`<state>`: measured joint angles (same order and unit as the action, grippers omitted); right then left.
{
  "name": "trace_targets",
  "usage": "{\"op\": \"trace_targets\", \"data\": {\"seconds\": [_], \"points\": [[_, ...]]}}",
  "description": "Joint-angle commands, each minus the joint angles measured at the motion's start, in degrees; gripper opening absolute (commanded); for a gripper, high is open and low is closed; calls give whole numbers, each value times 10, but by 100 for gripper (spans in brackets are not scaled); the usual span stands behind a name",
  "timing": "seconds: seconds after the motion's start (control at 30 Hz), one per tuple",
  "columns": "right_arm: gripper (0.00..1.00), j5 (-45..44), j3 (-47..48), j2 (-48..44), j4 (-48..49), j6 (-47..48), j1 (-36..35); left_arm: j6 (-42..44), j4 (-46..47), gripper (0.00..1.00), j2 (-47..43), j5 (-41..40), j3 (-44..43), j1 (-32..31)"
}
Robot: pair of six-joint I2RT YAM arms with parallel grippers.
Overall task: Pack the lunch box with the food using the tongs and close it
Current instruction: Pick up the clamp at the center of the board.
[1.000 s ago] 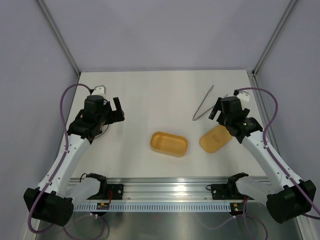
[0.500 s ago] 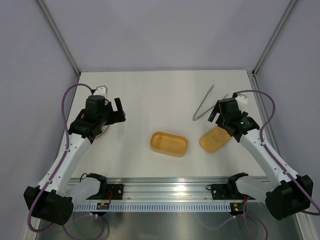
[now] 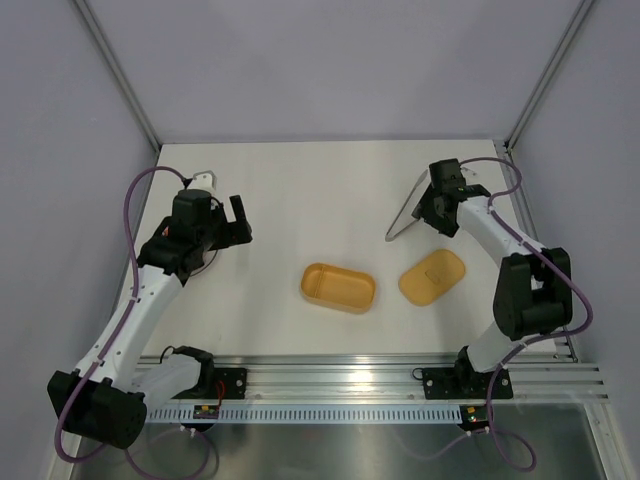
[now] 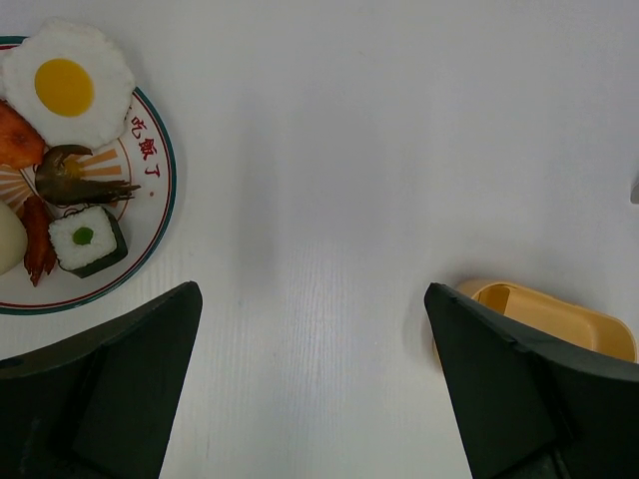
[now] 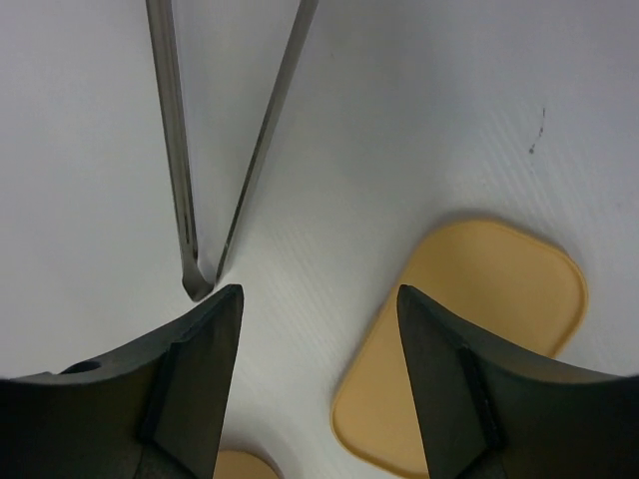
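At the bench's (image 3: 300,190) far right, the right end effector (image 3: 432,208) hangs over the tongs (image 3: 402,217) and covers one of their spread ends in the overhead view. Its wrist camera shows its fingers (image 5: 195,389) apart with bare bench and part of the lid between them. The narrow end of the tongs' V lies just ahead of the finger at the picture's left, whether touching it I cannot tell, and both arms run off the top edge. The lid (image 3: 432,277) lies flat beside them, apart from the lunch box (image 3: 338,288), which sits open near the bench's middle. In the right wrist view only a sliver of the box shows at the bottom edge.

The left end effector (image 3: 236,222) is spread wide and grips nothing. From above, that arm hides the plate. Its wrist camera shows the plate (image 4: 162,190) cut off at the left, bearing the food: a fried egg (image 4: 65,85), a rice piece (image 4: 88,239), a brown piece (image 4: 75,180) and orange bits partly out of frame. One finger (image 4: 529,399) hides part of the lunch box.
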<state>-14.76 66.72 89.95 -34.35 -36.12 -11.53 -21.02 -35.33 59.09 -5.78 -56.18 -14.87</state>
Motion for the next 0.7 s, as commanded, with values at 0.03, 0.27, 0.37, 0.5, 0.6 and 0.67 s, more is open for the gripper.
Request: {"op": "trace_targets", "data": {"seconds": [0.03, 0.27, 0.37, 0.5, 0.6, 0.67], "points": [[70, 49, 96, 88, 18, 3, 25, -3, 3, 99, 0, 9, -27, -2], [69, 49, 182, 214, -9, -18, 37, -2, -4, 99, 0, 9, -29, -3], [68, 54, 201, 246, -10, -26, 37, 2, -6, 99, -1, 7, -28, -3], [55, 56, 213, 277, -13, -29, 36, 4, -12, 99, -2, 2, -30, -2], [32, 55, 211, 279, -13, -27, 36, 6, -15, 99, -5, -2, -31, -2], [18, 47, 206, 260, -6, -20, 32, 6, -17, 99, -6, -3, -33, -3]]}}
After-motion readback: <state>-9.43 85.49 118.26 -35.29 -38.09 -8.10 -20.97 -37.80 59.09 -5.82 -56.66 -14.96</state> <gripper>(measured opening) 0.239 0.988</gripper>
